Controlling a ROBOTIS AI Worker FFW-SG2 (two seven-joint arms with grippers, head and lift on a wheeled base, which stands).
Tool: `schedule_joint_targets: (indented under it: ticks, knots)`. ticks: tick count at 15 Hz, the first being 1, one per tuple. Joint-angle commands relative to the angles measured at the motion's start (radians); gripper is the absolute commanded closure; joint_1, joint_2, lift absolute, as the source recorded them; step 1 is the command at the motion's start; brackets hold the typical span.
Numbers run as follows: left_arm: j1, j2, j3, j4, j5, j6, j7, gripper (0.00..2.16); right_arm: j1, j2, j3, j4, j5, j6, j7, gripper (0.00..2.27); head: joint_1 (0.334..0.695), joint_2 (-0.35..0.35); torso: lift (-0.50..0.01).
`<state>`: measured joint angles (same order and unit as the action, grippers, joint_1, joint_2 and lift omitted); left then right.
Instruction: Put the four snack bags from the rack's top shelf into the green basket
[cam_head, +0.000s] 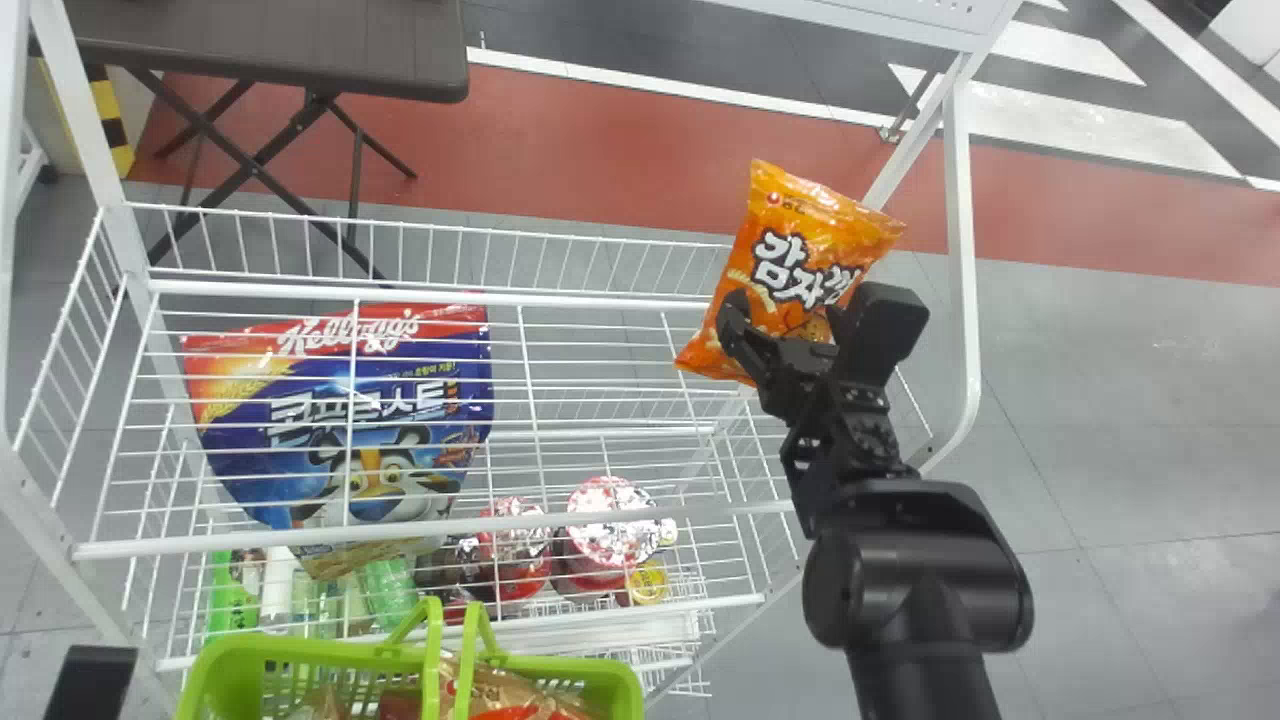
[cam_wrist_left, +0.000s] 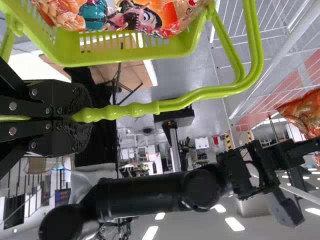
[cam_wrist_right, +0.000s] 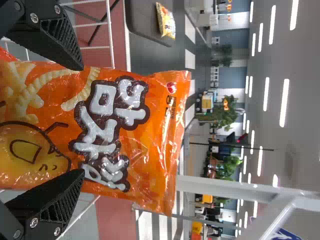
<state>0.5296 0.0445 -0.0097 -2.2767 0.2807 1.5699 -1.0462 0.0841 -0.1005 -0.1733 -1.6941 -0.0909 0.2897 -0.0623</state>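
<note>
While right pincer (cam_head: 785, 322) clamps one orange snack bag (cam_head: 815, 225), left pincer (cam_wrist_left: 75, 117) clamps basket handles (cam_wrist_left: 135, 110)

Right fingers well apart, bag between, by rack's (cam_head: 600, 299) right end. Left of right pincer: one blue cereal bag (cam_head: 410, 360), through wires; nearer robot, one green basket (cam_head: 300, 648), bags inside, count unclear. Beyond rack: one dark table (cam_head: 270, 50).
</note>
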Motion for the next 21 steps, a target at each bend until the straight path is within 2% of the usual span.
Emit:
schedule_joint_targets:
  ticks: [1, 2, 3, 7, 9, 12, 16, 18, 21]
  knots:
    - [-0.003, 0.0, 0.002, 0.005, -0.001, 0.001, 0.0, 2.15, -0.032, -0.004, -0.017, 0.025, -0.004, 0.069, 0.058, 0.48, 0.695, -0.35, 0.0]
    - [-0.005, 0.0, 0.002, 0.008, -0.001, 0.001, 0.003, 2.15, -0.03, -0.002, -0.028, 0.021, -0.004, 0.108, 0.107, 1.29, 0.695, -0.35, 0.0]
    - [-0.007, 0.0, 0.002, 0.009, -0.001, 0.001, 0.006, 2.15, -0.023, -0.002, -0.031, 0.008, -0.013, 0.145, 0.121, 2.01, 0.695, -0.35, 0.0]
    - [-0.007, 0.0, 0.002, 0.008, -0.001, 0.001, 0.006, 2.15, 0.013, -0.001, -0.054, -0.036, -0.023, 0.102, 0.165, 2.05, 0.695, -0.35, 0.0]
    - [-0.007, -0.002, 0.002, 0.008, -0.001, 0.001, 0.008, 2.15, 0.051, 0.001, -0.068, -0.09, -0.062, 0.096, 0.171, 2.05, 0.695, -0.35, 0.0]
    - [-0.007, -0.003, 0.002, 0.008, -0.001, 0.001, 0.011, 2.15, 0.189, -0.001, -0.081, -0.306, -0.158, 0.136, 0.185, 2.05, 0.695, -0.35, 0.0]
    - [-0.011, -0.006, 0.013, 0.009, 0.002, 0.001, 0.028, 2.15, 0.448, 0.007, -0.08, -0.69, -0.256, 0.403, 0.262, 2.05, 0.695, -0.35, 0.0]
    - [-0.014, -0.009, 0.027, 0.009, 0.017, 0.0, 0.029, 2.15, 0.551, 0.016, -0.068, -0.823, -0.273, 0.553, 0.308, 2.05, 0.695, -0.35, 0.0]
    - [-0.014, -0.012, 0.039, 0.013, 0.031, -0.015, 0.031, 2.15, 0.594, 0.016, -0.074, -0.946, -0.294, 1.023, 0.403, 2.04, 0.695, -0.35, 0.0]
